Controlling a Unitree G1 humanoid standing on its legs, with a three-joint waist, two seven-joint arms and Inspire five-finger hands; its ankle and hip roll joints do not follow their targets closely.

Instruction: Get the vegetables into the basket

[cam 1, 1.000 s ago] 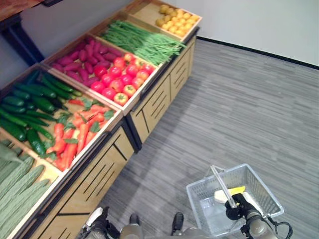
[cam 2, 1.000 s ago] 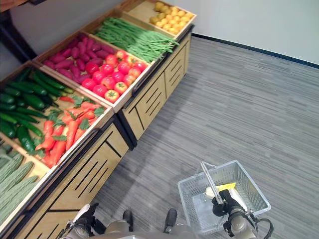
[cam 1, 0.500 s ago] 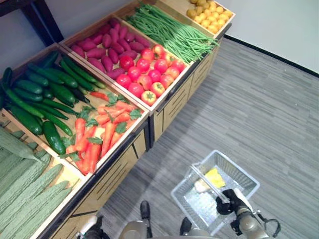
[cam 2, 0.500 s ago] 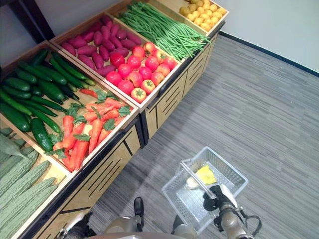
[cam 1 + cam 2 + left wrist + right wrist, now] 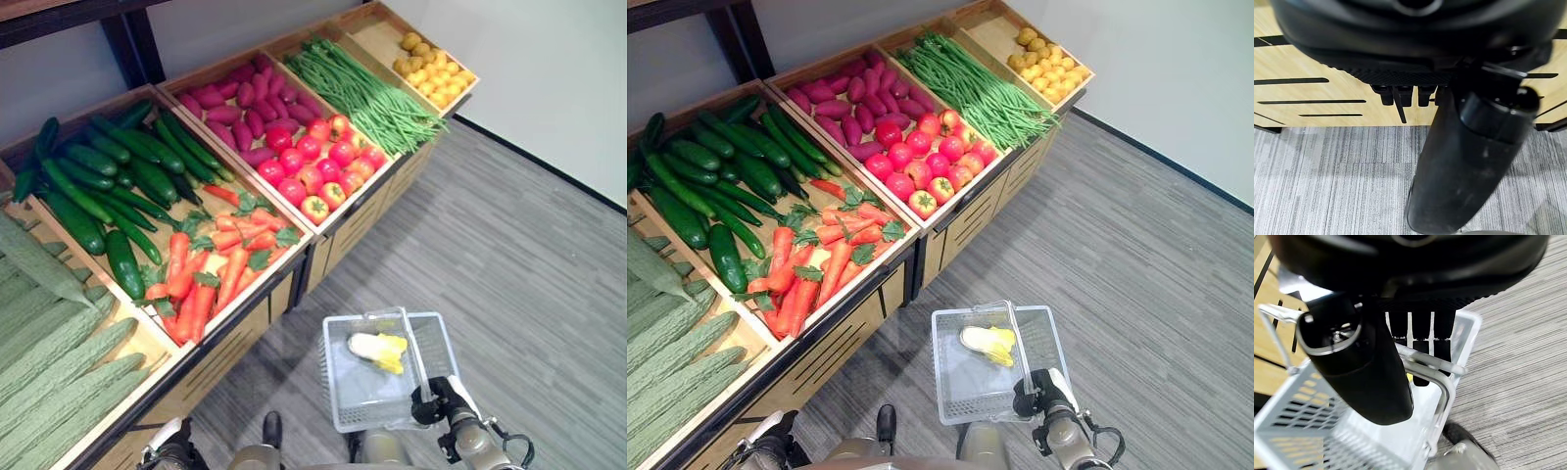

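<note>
Grey striped floor (image 5: 529,235), white wall (image 5: 558,69), wood produce stand (image 5: 970,220).

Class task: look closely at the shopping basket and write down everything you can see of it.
The basket is pale grey and looks like plastic, rectangular, with slotted mesh walls and one thin handle raised across it. It sits upright and seems to hang above the grey floor in front of the wooden produce stand. The right hand curls round the handle, carrying it. Inside lies a yellow and cream item. The left hand shows low by the stand, holding nothing.

- Wooden stand (image 5: 348,230) with slatted fronts, standing along the wall
- Grey striped floor (image 5: 529,245)
- White wall (image 5: 549,69) with dark skirting
</note>
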